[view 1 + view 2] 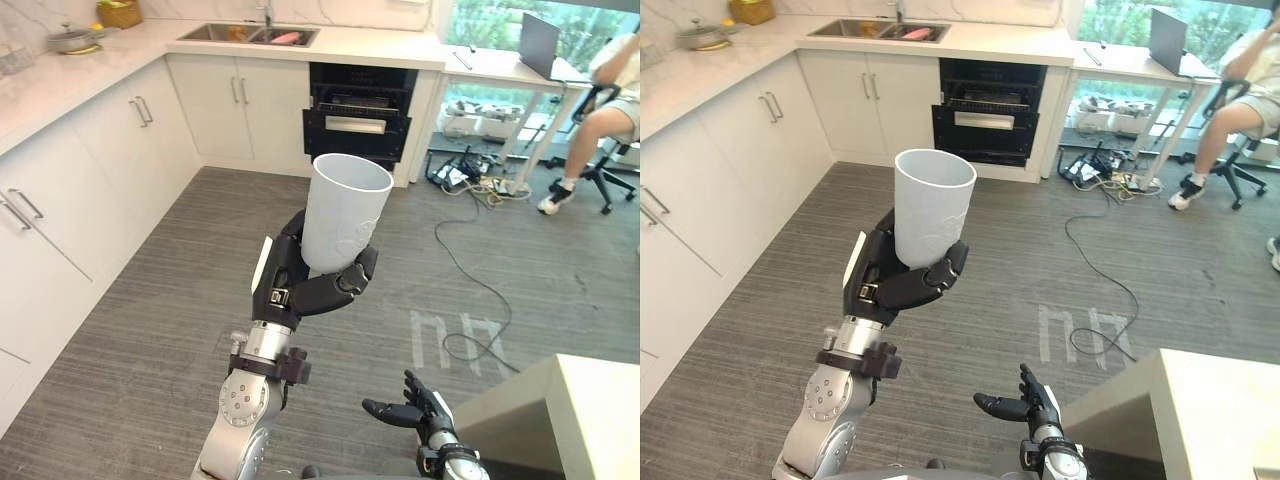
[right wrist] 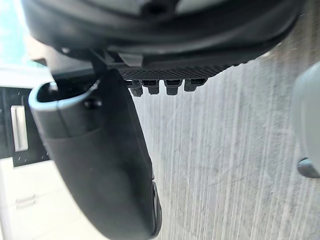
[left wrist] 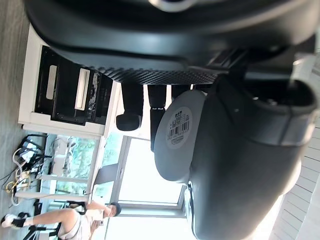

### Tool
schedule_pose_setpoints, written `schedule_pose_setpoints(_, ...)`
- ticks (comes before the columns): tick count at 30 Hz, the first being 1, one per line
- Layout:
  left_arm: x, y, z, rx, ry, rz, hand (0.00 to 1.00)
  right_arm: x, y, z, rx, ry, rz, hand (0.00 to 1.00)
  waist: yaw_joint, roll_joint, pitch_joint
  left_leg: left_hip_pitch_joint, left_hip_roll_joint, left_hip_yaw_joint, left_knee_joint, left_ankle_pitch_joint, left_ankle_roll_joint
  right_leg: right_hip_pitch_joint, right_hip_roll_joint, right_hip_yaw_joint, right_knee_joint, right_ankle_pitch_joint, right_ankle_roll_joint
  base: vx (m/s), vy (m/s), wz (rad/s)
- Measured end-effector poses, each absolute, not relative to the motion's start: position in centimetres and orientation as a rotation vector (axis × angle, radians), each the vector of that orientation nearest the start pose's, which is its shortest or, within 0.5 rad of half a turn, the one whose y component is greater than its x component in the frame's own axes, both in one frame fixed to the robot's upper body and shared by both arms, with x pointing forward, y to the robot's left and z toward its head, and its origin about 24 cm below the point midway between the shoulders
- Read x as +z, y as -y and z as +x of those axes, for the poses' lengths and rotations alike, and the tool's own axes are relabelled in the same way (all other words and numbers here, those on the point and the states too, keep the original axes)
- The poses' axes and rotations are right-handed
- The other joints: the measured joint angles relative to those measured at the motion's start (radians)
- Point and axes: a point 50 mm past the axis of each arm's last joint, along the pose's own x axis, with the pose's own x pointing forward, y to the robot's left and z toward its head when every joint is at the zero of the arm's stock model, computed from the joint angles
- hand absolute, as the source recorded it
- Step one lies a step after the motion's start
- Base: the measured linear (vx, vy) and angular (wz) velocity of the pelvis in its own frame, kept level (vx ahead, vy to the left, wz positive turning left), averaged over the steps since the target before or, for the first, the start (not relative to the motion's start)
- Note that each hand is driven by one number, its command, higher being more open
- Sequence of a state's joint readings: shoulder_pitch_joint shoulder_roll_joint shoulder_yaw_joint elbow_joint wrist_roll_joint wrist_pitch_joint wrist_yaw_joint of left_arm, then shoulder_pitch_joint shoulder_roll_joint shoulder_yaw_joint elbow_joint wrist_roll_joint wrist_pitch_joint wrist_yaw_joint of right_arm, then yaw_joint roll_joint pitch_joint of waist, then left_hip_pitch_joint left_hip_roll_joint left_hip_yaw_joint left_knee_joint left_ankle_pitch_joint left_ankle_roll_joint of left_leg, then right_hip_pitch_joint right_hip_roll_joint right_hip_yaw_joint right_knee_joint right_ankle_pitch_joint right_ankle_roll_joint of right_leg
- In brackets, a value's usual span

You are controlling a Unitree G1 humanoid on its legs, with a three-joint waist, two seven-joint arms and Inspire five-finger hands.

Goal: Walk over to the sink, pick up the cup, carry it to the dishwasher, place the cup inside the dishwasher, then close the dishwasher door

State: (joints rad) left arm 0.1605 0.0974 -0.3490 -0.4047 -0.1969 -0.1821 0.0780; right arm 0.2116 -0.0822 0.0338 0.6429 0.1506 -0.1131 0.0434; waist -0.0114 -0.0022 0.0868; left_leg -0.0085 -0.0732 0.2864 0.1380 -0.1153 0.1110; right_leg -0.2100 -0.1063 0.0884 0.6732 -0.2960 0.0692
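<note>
A tall white cup (image 1: 344, 212) stands upright in my left hand (image 1: 300, 283), whose fingers and thumb curl round its lower part, held up over the grey floor. Its barcoded base (image 3: 179, 125) shows in the left wrist view. The black dishwasher (image 1: 358, 110) is ahead under the counter, its door partly open with a rack showing. The sink (image 1: 250, 34) lies in the counter to its left. My right hand (image 1: 418, 410) hangs low at the bottom, fingers relaxed and holding nothing.
White cabinets (image 1: 90, 160) run along the left. A pale counter corner (image 1: 570, 410) juts in at lower right. Cables (image 1: 470, 250) trail on the floor. A person sits on a chair (image 1: 600, 130) at a desk with a laptop (image 1: 540, 45) far right.
</note>
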Motion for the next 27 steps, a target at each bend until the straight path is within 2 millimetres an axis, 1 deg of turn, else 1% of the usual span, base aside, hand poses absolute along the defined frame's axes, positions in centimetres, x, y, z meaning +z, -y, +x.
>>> schedule_pose_setpoints(1, 11.1, -9.6, 20.3, -0.248, 0.37, -0.236, 0.0, -12.0, 17.5, 13.2, -0.066, -0.725, 0.088, 1.0, -0.001, 0.0, 0.0, -0.001, 0.0, -0.025, 0.014, -0.01, -0.007, -0.023, 0.015, 0.029, -0.018, 0.0, 0.001, 0.15, -0.083, 0.65)
schedule_pose_setpoints(2, 11.1, -9.5, 20.3, -0.246, 0.369, -0.236, 0.0, -11.8, 17.4, 13.0, -0.071, -0.718, 0.093, 1.0, -0.001, -0.003, -0.001, -0.001, 0.0, -0.048, 0.034, -0.024, -0.015, -0.024, 0.021, 0.045, -0.067, 0.002, 0.001, 0.16, -0.097, 0.66)
schedule_pose_setpoints(3, 11.1, -9.5, 20.3, -0.245, 0.369, -0.237, 0.0, -11.7, 17.4, 13.0, -0.071, -0.71, 0.094, 1.0, 0.002, -0.005, -0.001, -0.002, -0.001, -0.057, 0.05, -0.033, -0.02, -0.022, 0.02, 0.043, -0.099, 0.007, 0.0, 0.17, -0.123, 0.46)
schedule_pose_setpoints(4, 11.1, -9.8, 20.3, -0.233, 0.367, -0.236, 0.0, -11.5, 17.3, 13.0, -0.071, -0.698, 0.098, 1.0, 0.013, -0.014, -0.005, -0.004, -0.001, -0.062, 0.083, -0.053, -0.022, -0.017, 0.015, 0.038, -0.157, 0.047, -0.007, 0.18, -0.148, 0.22)
schedule_pose_setpoints(5, 11.1, -10.1, 20.2, -0.217, 0.368, -0.237, 0.0, -11.4, 17.1, 12.9, -0.071, -0.692, 0.104, 1.0, 0.018, -0.03, -0.016, -0.013, -0.002, -0.07, 0.124, -0.083, -0.037, -0.005, 0.01, 0.032, -0.203, 0.092, 0.011, 0.2, -0.17, 0.19)
schedule_pose_setpoints(6, 11.0, -10.0, 20.2, -0.211, 0.363, -0.245, 0.0, -11.3, 17.2, 12.9, -0.074, -0.692, 0.101, 1.0, 0.018, -0.022, -0.019, -0.017, 0.01, -0.081, 0.143, -0.097, -0.047, 0.005, 0.018, 0.018, -0.209, 0.09, 0.011, 0.23, -0.191, 0.29)
schedule_pose_setpoints(7, 11.0, -9.9, 20.1, -0.205, 0.362, -0.263, 0.0, -11.3, 17.5, 12.7, -0.082, -0.692, 0.085, 1.0, 0.019, -0.007, -0.031, -0.018, 0.035, -0.098, 0.153, -0.108, -0.063, 0.029, 0.036, -0.008, -0.248, 0.096, -0.001, 0.25, -0.195, 0.27)
schedule_pose_setpoints(8, 11.1, -9.8, 20.0, -0.203, 0.366, -0.285, 0.0, -11.3, 17.8, 12.6, -0.091, -0.691, 0.078, 1.0, 0.025, -0.001, -0.036, -0.016, 0.058, -0.105, 0.15, -0.113, -0.072, 0.049, 0.055, -0.021, -0.28, 0.106, -0.014, 0.24, -0.185, 0.21)
schedule_pose_setpoints(11, 11.1, -9.8, 19.9, -0.196, 0.364, -0.31, 0.0, -11.2, 18.3, 12.7, -0.096, -0.689, 0.056, 1.0, 0.027, -0.002, -0.038, 0.014, 0.09, -0.113, 0.117, -0.115, -0.09, 0.095, 0.087, -0.036, -0.341, 0.12, -0.033, 0.19, -0.156, 0.02)
schedule_pose_setpoints(13, 10.8, -9.9, 19.8, -0.193, 0.351, -0.309, 0.0, -11.2, 18.4, 12.4, -0.095, -0.697, 0.038, 1.0, 0.025, -0.002, -0.049, 0.027, 0.092, -0.112, 0.093, -0.108, -0.1, 0.107, 0.091, -0.036, -0.362, 0.121, -0.035, 0.13, -0.055, -0.04)
schedule_pose_setpoints(14, 10.6, -9.9, 19.7, -0.189, 0.338, -0.309, 0.0, -11.3, 18.9, 12.1, -0.099, -0.707, 0.018, 1.0, 0.025, -0.001, -0.062, 0.033, 0.092, -0.112, 0.076, -0.105, -0.101, 0.112, 0.093, -0.036, -0.378, 0.123, -0.037, 0.14, -0.025, -0.03)
schedule_pose_setpoints(16, 10.2, -9.9, 19.7, -0.187, 0.324, -0.305, 0.0, -11.5, 19.1, 11.6, -0.111, -0.723, 0.017, 1.0, 0.025, -0.001, -0.063, 0.047, 0.093, -0.112, 0.064, -0.1, -0.105, 0.135, 0.094, -0.036, -0.407, 0.132, -0.037, 0.13, 0.011, -0.01)
schedule_pose_setpoints(18, 9.6, -10.1, 19.8, -0.183, 0.297, -0.292, 0.0, -11.9, 19.1, 11.1, -0.112, -0.748, 0.006, 1.0, 0.025, -0.001, -0.067, 0.06, 0.092, -0.112, 0.052, -0.094, -0.109, 0.158, 0.094, -0.035, -0.44, 0.147, -0.038, 0.08, 0.025, 0.0)
schedule_pose_setpoints(21, 8.9, -10.3, 19.5, -0.182, 0.267, -0.272, 0.0, -12.4, 19.1, 10.5, -0.105, -0.782, -0.012, 1.0, 0.024, -0.002, -0.07, 0.062, 0.089, -0.113, 0.04, -0.089, -0.107, 0.166, 0.092, -0.035, -0.464, 0.16, -0.038, 0.04, 0.029, 0.01)
schedule_pose_setpoints(23, 8.2, -10.4, 19.5, -0.176, 0.235, -0.263, 0.0, -12.9, 19.1, 9.8, -0.11, -0.82, -0.014, 1.0, 0.025, -0.001, -0.072, 0.064, 0.085, -0.122, 0.04, -0.081, -0.111, 0.182, 0.088, -0.036, -0.486, 0.173, -0.038, 0.02, 0.034, 0.08)
schedule_pose_setpoints(27, 7.7, -10.9, 19.4, -0.158, 0.212, -0.249, 0.0, -13.3, 19.1, 9.2, -0.113, -0.851, -0.012, 1.0, 0.024, -0.002, -0.074, 0.063, 0.08, -0.14, 0.031, -0.077, -0.107, 0.183, 0.086, -0.038, -0.491, 0.174, -0.037, -0.02, 0.012, 0.07)
